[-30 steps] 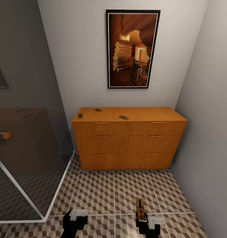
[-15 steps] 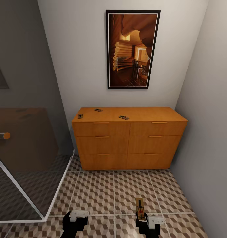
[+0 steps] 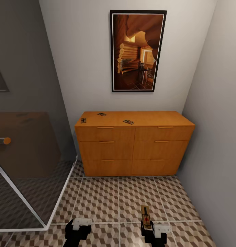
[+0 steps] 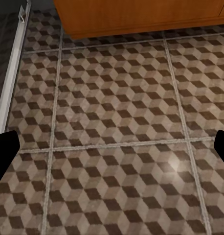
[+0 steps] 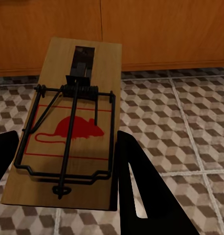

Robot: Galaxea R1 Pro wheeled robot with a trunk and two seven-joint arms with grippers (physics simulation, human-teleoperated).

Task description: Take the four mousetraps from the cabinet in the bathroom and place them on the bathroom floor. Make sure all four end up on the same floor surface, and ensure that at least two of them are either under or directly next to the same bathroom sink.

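Head view: the cabinet (image 3: 135,142) stands against the back wall, its right end close to the side wall and its left end beside a glass shower screen (image 3: 26,164). Three mousetraps lie on its flat top: one at the left edge (image 3: 83,120), one near the rear edge (image 3: 101,114), one toward the middle front (image 3: 128,121). A framed picture (image 3: 138,50) hangs above. The bathroom floor (image 3: 107,195) lies open between the cabinet and the robot, bounded by the screen's white base rail on the left. The left tool (image 3: 78,229) sits low over the tiles. The right tool (image 3: 147,229) carries a fourth mousetrap (image 3: 145,216), pointing at the cabinet.

Left wrist view: the left tool's fingers (image 4: 4,156) stand wide apart (nothing between them), over bare tiles.

Right wrist view: the right tool (image 5: 68,161) is clamped on the held mousetrap (image 5: 75,122), board flat above the tiles, red mouse mark up.
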